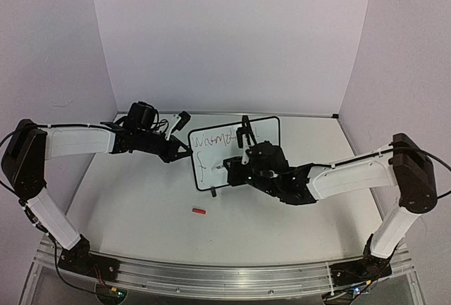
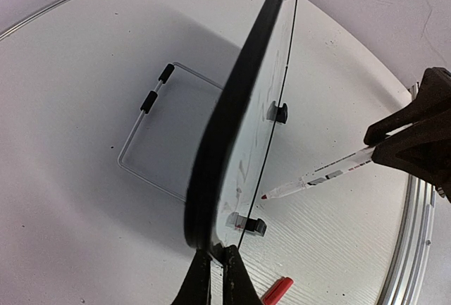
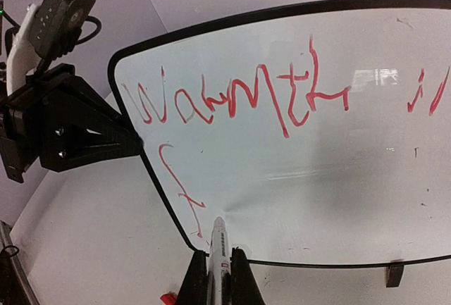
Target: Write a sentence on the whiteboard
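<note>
— Where does the sentence (image 3: 239, 101) stand?

— On the whiteboard (image 1: 262, 130), in red strokes. The upper line reads "Warmth", with two more strokes further along to the right in the right wrist view. The lower line is a single "f" near the board's lower corner, on the left arm's side.

— And the whiteboard itself?

— It stands upright on its long edge in the middle of the counter (image 1: 141, 206), between the two arms, with its written face towards the right arm. Small black clip feet (image 2: 280, 113) show along its bottom edge.

— What holds it?

— The left hand (image 1: 187, 151) is clamped on the frame at the board's left edge, one finger on each face.

— The other arm?

— The right hand (image 3: 217, 270) is closed around a marker (image 2: 317, 177), which points at the board's face. Its red tip sits low on the board, just beside the tail of the "f". The pictures do not show whether the tip touches the surface.

— Anything else nearby?

— A red cap (image 1: 199, 211) lies on the counter in front of the board, apart from both hands. Behind the board, in the left wrist view, a thin wire frame (image 2: 149, 101) with two black sleeves lies flat on the counter.
</note>
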Tool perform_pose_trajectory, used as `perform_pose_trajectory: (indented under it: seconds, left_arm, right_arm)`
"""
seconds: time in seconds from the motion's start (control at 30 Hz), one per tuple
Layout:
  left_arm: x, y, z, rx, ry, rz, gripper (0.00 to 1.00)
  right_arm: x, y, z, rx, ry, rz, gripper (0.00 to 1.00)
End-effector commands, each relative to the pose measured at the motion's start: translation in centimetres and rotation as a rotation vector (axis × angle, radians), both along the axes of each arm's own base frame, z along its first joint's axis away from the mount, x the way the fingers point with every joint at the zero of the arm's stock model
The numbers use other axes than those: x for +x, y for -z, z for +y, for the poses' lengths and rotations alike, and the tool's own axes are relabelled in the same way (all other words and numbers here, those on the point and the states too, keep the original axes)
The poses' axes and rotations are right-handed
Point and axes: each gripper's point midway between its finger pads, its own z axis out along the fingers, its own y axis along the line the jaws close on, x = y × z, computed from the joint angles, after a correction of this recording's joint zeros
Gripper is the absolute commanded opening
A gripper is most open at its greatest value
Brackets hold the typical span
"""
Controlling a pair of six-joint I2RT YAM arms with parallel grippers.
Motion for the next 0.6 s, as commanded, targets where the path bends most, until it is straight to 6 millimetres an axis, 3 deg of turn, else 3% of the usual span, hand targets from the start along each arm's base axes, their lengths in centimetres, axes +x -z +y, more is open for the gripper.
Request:
perform_pose_trajectory:
  seconds: [0.0, 0.57]
  left_arm:
    - [0.5, 0.8, 0.4, 0.058, -0.015, -0.008, 0.00]
    - [0.5, 0.7, 0.5, 0.060, -0.016, -0.015, 0.00]
  right_arm:
    - [1.2, -1.2, 0.6, 0.009, 0.027, -0.036, 0.00]
    - [1.9, -0.1, 2.1, -0.011, 0.011, -0.034, 0.00]
